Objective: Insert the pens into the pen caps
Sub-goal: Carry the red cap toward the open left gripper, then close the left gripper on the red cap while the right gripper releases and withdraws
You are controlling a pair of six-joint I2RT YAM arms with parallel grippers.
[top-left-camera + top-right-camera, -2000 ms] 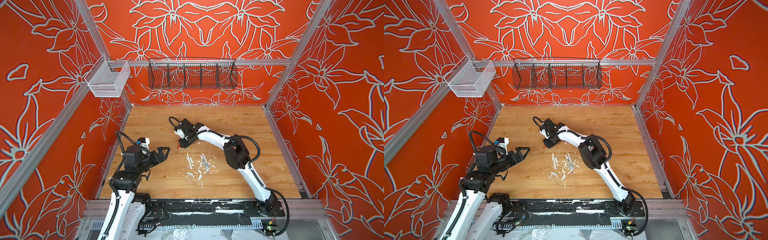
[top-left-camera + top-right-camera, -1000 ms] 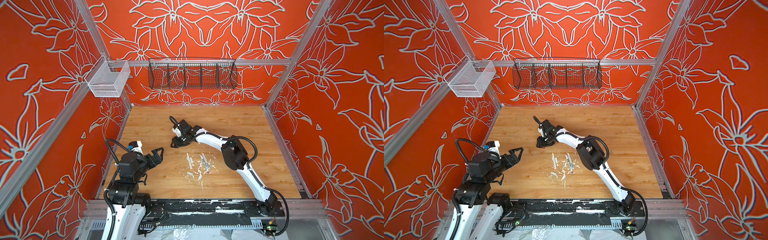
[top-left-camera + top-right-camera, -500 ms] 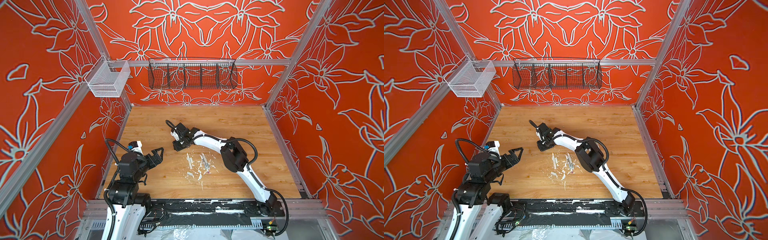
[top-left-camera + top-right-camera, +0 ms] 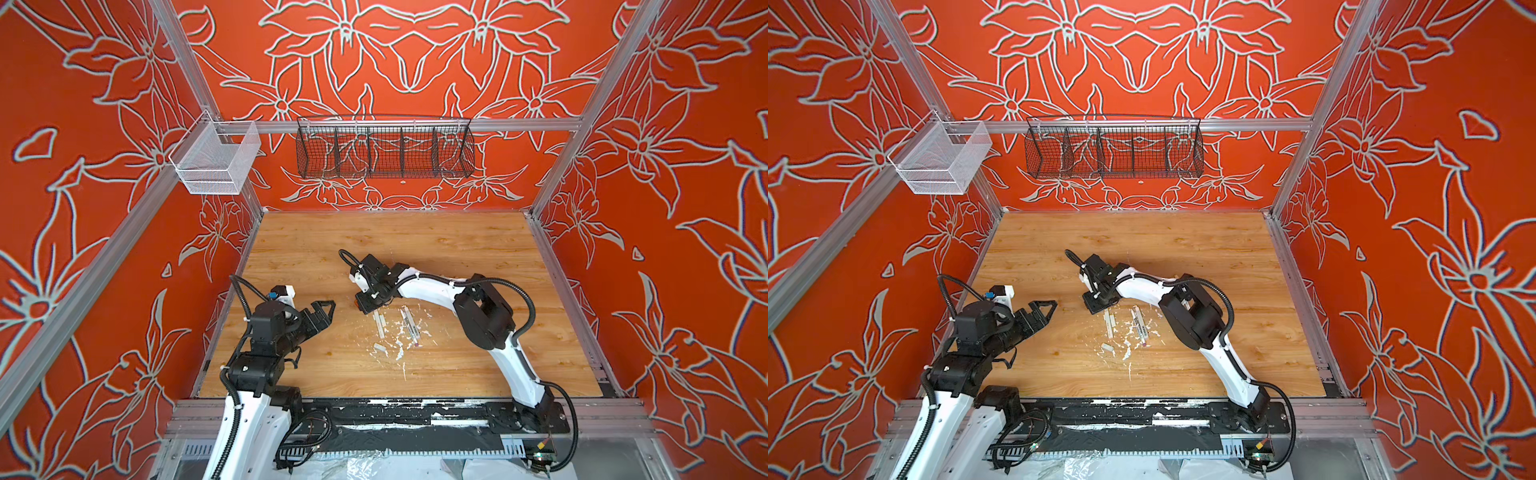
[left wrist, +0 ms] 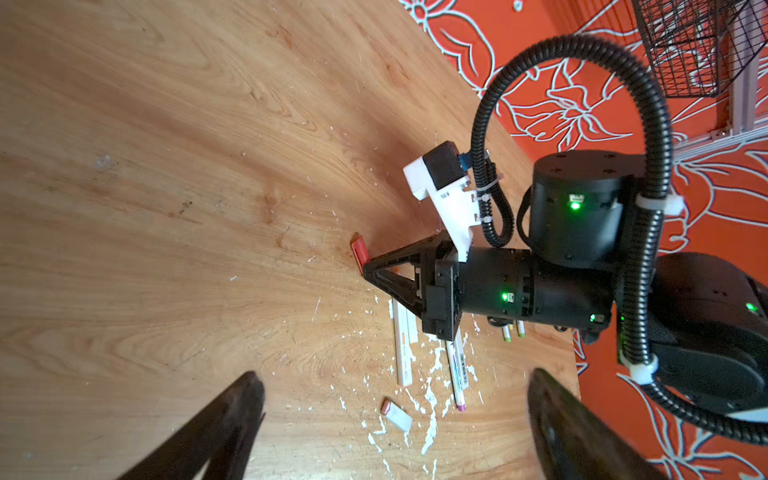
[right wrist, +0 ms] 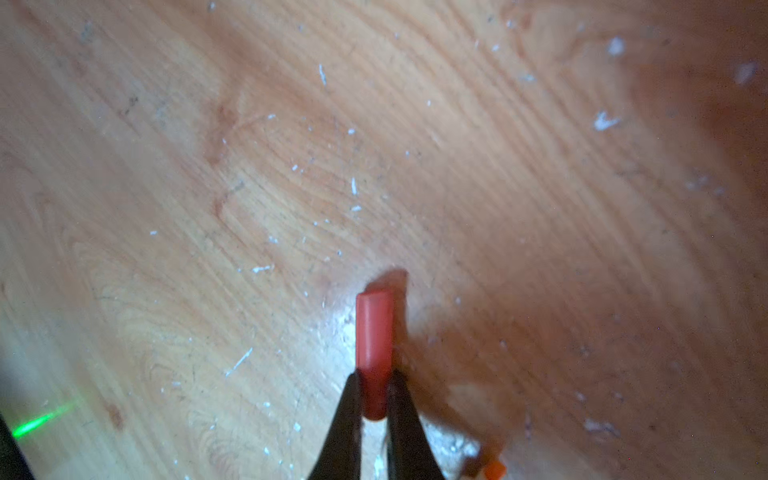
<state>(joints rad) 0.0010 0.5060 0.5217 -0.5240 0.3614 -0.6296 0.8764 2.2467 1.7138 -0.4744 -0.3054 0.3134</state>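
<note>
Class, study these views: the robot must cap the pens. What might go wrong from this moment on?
1. The right claw pinches the orange-red cap by one end only, so the cap might pivot or slip when a pen pushes in.
2. The pens lie close together among white flecks; the open left claw might knock a neighbour while picking one.

The right gripper has closed its jaws on the orange-red cap. The left arm drew back, then came forward again.
</note>
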